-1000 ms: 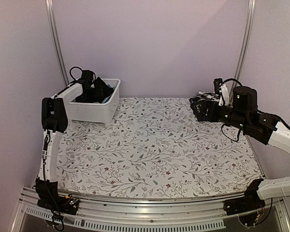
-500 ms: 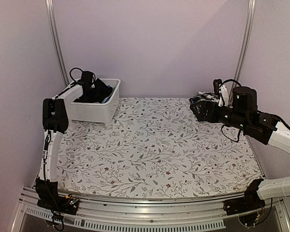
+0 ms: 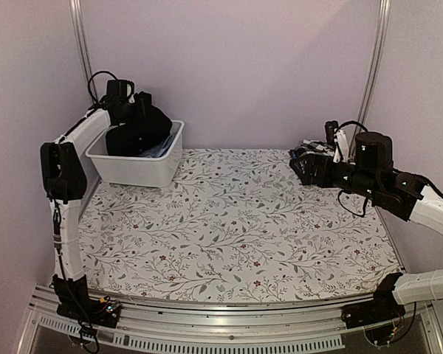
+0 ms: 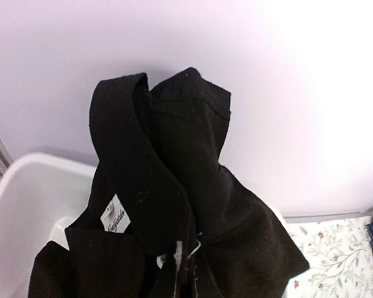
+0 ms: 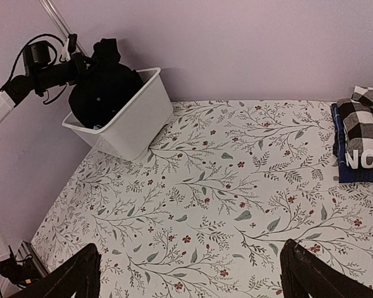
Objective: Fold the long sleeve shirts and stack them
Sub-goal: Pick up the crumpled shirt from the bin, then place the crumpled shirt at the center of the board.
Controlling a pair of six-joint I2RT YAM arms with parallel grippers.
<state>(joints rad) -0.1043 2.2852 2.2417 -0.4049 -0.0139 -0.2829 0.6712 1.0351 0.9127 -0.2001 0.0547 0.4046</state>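
A plain black long sleeve shirt hangs bunched above the white bin at the back left, its lower part still inside the bin. My left gripper is shut on the top of it. In the left wrist view the black cloth, with a small white label, covers the jaws. My right gripper is open over bare table, holding nothing. At the right edge of the right wrist view lies a folded stack, a black-and-white checked shirt over a dark one with white lettering.
The floral tablecloth covers the table. The bin's rim sits near the left wall and a metal post. The right arm reaches across the back right corner. Something pale blue shows inside the bin.
My left gripper went from open inside the bin to shut on the black shirt and has risen, pulling the shirt up above the rim. The right arm has not moved.
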